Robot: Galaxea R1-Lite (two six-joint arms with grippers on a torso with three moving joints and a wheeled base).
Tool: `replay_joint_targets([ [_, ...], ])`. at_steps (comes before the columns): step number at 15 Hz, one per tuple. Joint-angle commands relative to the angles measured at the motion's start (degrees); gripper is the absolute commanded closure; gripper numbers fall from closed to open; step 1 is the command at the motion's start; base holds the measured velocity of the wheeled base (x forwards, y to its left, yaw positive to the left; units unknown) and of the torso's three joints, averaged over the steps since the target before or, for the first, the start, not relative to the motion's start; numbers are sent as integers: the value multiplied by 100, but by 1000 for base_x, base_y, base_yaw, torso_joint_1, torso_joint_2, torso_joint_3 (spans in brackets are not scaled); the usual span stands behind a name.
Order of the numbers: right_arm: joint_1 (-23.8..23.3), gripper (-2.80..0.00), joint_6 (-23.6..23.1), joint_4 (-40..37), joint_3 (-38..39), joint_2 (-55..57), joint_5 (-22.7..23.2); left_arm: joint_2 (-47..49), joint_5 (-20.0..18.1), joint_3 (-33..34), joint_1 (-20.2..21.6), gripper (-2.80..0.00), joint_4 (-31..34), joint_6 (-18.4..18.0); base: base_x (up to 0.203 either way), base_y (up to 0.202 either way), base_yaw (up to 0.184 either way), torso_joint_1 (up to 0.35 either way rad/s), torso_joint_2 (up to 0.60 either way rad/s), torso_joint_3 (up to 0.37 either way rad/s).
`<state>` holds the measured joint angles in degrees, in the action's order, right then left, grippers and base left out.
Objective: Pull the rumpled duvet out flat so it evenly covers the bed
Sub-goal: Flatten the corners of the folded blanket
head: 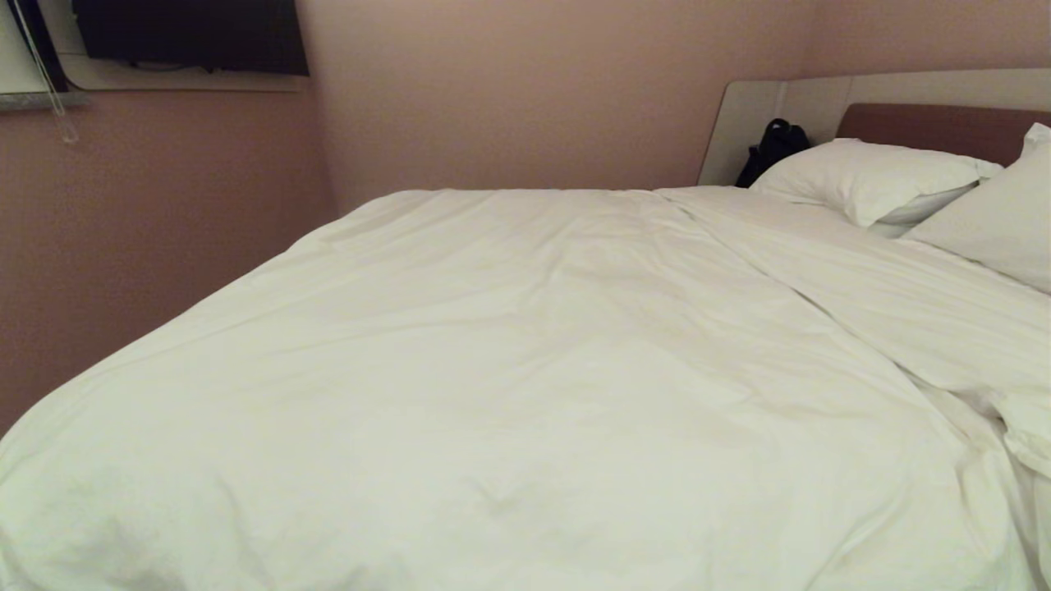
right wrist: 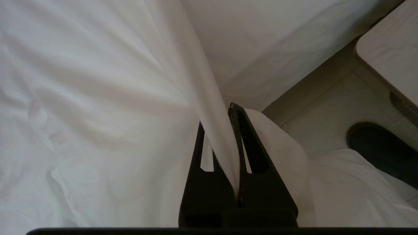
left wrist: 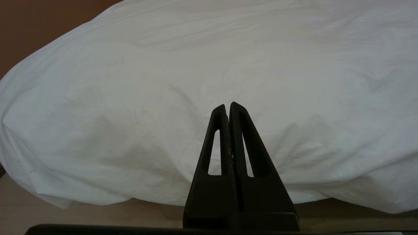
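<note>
The thick, puffy white quilted duvet (head: 509, 369) lies over most of the wide white-sheeted bed (head: 883, 144) with its pale grey headboard; it spreads fairly smooth across the near and left parts, while a long diagonal fold runs toward the two white rectangular pillows (head: 870, 185) and a bunched edge sits at the near right. It looks soft, limp and bulky; it would likely sag and drag rather than slide as one sheet, and a pinch of thin cover cloth may slip or stretch; an edge or corner seems the surest place to take it. The right gripper (right wrist: 222, 124) is clamped on a taut ridge of the duvet's fabric, which fans away from the jaws; the left gripper (left wrist: 227, 106) hangs with its jaws pressed together on nothing, just before the duvet's overhanging side. Neither gripper shows in the head view, which alone gives the whole lie of the cover; only the right wrist view shows the grip and the pale tiled floor (right wrist: 329, 114) beside the bed; only the left wrist view shows the overhang above the floor.
</note>
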<state>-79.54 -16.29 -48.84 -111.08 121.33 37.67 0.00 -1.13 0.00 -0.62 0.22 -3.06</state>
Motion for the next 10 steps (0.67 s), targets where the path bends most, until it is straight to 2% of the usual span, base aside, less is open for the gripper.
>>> replay_joint_targets([
  [1,44,0,-15,-30,-1,66,30,0,-1,0,1,0,-4,-2,0,0,0,0,0,0],
  [7,404,0,-76,-126,95,136,4,0,-1,0,1,0,4,-2,0,0,0,0,0,0],
  [8,413,-280,-79,-147,87,134,-5,0,-1,0,1,0,4,-2,0,0,0,0,0,0],
  [10,413,-280,-258,-290,87,78,-4,0,-1,0,1,0,4,-2,0,0,0,0,0,0],
])
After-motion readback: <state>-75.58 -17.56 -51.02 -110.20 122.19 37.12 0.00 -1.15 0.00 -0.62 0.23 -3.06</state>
